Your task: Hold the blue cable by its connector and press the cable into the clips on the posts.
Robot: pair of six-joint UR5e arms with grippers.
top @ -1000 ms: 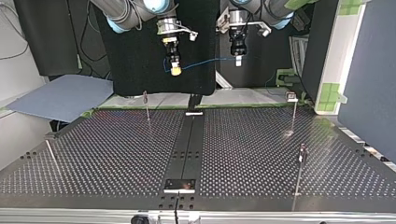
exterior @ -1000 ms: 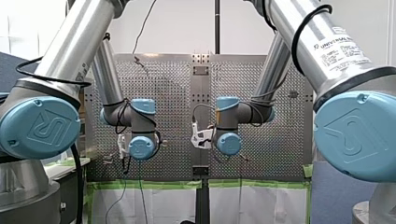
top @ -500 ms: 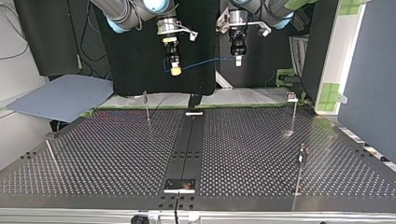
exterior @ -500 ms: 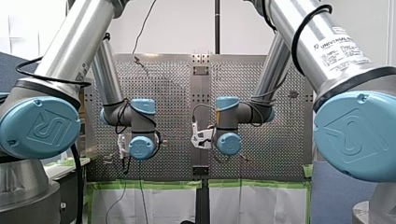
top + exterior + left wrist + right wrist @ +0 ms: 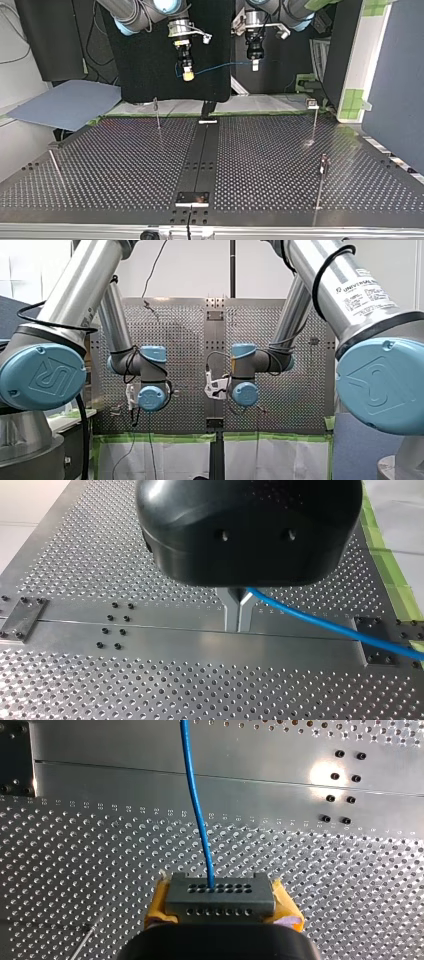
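Note:
High above the perforated table [image 5: 125, 165], a thin blue cable [image 5: 220, 66] stretches between my two grippers in the top view. My right gripper [image 5: 188, 75], at that view's left, is shut on the grey connector [image 5: 220, 892]; its yellow pads [image 5: 157, 906] clamp the block's two sides, and the cable [image 5: 197, 810] leaves the block's face. My left gripper [image 5: 255, 64] is at that view's right. Its metal fingers [image 5: 233, 611] are shut on the blue cable [image 5: 325, 626], which runs off to one side. In the front view, the wrists hide both grippers.
Thin posts with clips stand on the table: one at the back left [image 5: 157, 112], one at the back right [image 5: 314, 117], one nearer at the right [image 5: 323, 175]. A slanted rod [image 5: 56, 169] is at the left. A dark centre strip [image 5: 200, 155] divides the plate.

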